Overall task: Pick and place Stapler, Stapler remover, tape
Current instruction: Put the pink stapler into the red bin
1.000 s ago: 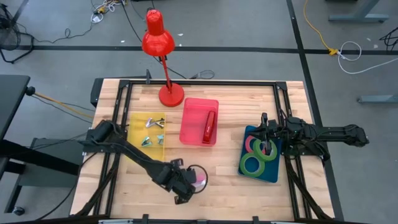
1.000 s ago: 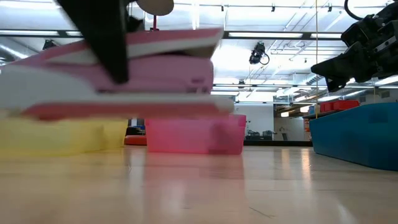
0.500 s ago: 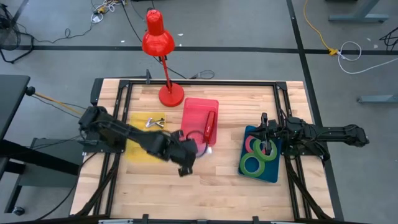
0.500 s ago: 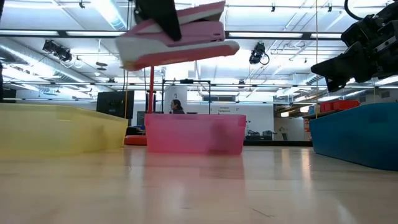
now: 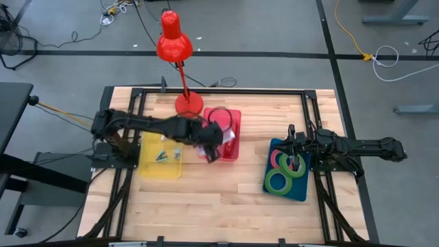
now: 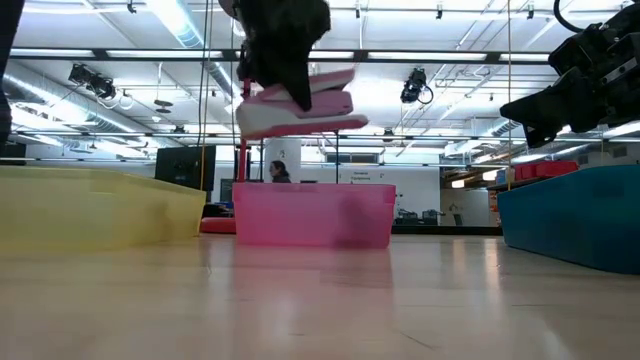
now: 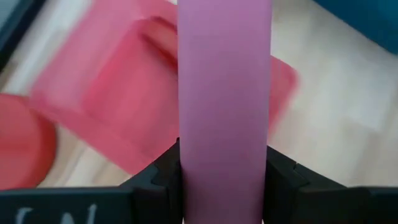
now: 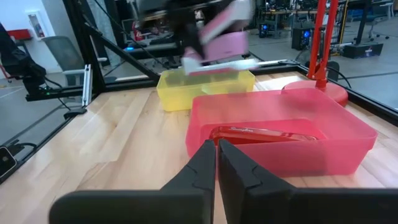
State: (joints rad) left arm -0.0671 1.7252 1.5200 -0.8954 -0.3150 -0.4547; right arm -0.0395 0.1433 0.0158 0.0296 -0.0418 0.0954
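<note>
I've got the pink stapler [image 6: 300, 103] up in the air, clamped in my left gripper [image 5: 211, 142], fingers pinched tight against its sides. It hangs right above the pink bin [image 5: 221, 134], clear of the rim. Inside that bin I see a red stapler [image 5: 231, 138] lying flat on the floor of it. Next door on the left, the yellow bin [image 5: 162, 152] holds several small metal staple removers [image 5: 164, 156]. Over on the right, the blue bin [image 5: 288, 173] has the tape [image 5: 279, 181]: two green rolls and one pinkish-red, lying flat and overlapping. My right gripper [image 5: 293, 146] hovers over the far end of the blue bin, fingers pressed together, holding nothing. A red desk lamp [image 5: 174, 42] stands behind the pink bin.
</note>
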